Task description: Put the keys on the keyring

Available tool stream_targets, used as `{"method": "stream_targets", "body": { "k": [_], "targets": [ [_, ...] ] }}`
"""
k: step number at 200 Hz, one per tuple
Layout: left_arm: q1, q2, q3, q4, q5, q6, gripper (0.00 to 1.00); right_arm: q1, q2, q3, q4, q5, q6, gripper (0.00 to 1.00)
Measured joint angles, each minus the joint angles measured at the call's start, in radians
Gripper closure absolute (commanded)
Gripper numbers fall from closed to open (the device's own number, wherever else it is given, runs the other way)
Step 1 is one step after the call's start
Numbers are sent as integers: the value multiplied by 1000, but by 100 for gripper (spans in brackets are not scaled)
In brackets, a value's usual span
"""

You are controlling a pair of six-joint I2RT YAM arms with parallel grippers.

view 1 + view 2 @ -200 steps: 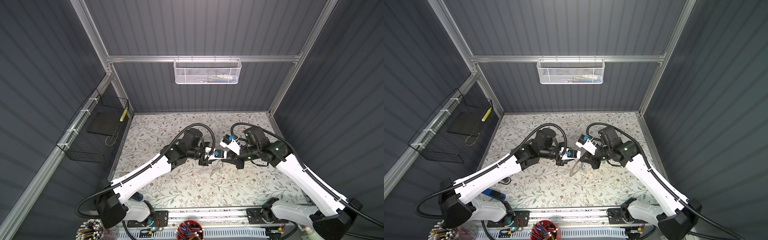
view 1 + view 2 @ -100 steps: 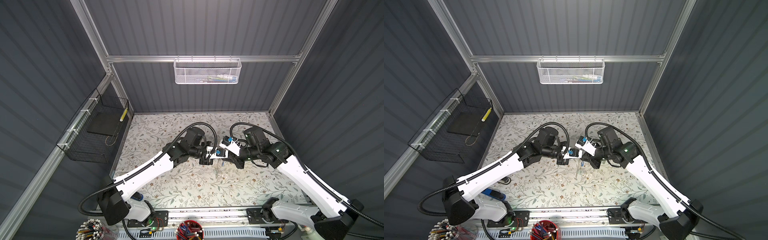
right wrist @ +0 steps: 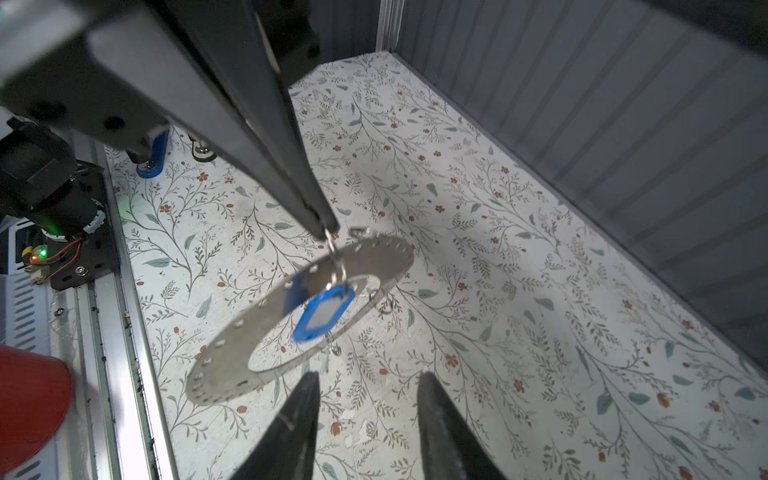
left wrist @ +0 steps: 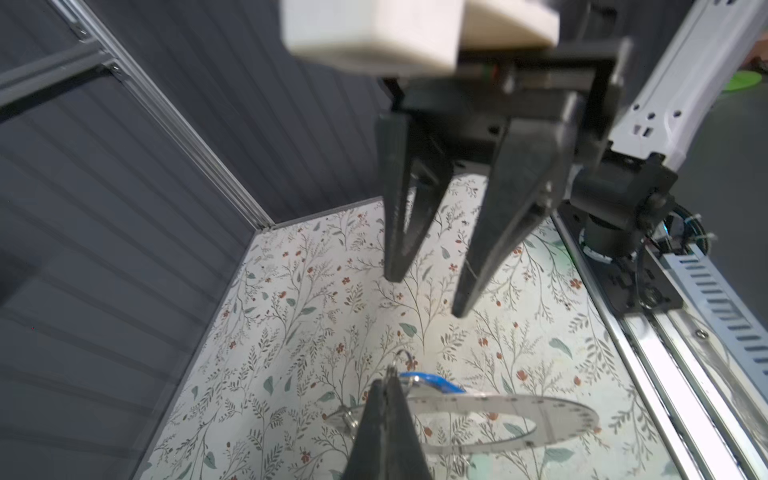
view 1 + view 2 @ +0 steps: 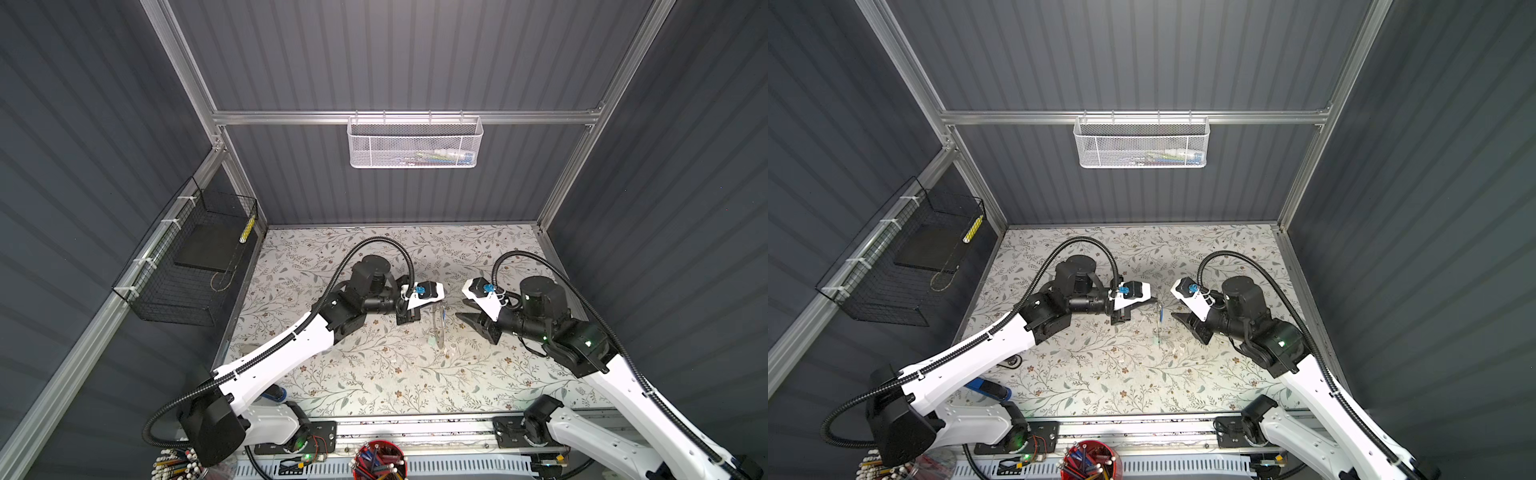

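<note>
Left fingers (image 3: 286, 166), shut, grip the flat grey metal keyring (image 3: 232, 353) by its top edge above the floral surface (image 3: 498, 249). A blue-tagged key (image 3: 324, 313) dangles at its hole. Right fingers (image 3: 440, 424) are parted and empty, just right of it. The exact pinch point is unclear.

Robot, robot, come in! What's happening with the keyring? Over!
Left gripper shut on keyring. Right gripper open, empty. Blue-tag key dangling alongside, midair. Nothing blocking.

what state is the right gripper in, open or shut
Open. The right gripper has its two fingers spread apart, with bare patterned table showing between them and nothing held.
</note>
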State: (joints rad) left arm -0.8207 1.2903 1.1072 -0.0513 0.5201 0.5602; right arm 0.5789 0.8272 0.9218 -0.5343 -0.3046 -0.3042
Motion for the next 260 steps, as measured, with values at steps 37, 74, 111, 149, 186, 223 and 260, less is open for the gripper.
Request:
{"method": "stream_targets", "body": {
  "k": [37,74,111,149,186,223,260],
  "targets": [
    [9,-15,-30,141,3,-114,100,15,6,-50,85,2,44,54],
    [9,-26,-68,266,-14,-201,100,43,34,-50,198,7,58,53],
    [9,-26,-79,368,-42,-269,100,53,61,-51,319,18,70,51],
    [9,-26,-95,443,-77,-303,100,56,94,-51,389,23,74,50],
    [9,-26,-119,499,-110,-324,100,60,110,-51,468,50,99,54],
    [9,-25,-129,556,-145,-345,100,66,114,-49,521,85,106,61],
    [9,-20,-133,605,-166,-362,100,71,134,-32,545,121,94,73]
  ]
}}
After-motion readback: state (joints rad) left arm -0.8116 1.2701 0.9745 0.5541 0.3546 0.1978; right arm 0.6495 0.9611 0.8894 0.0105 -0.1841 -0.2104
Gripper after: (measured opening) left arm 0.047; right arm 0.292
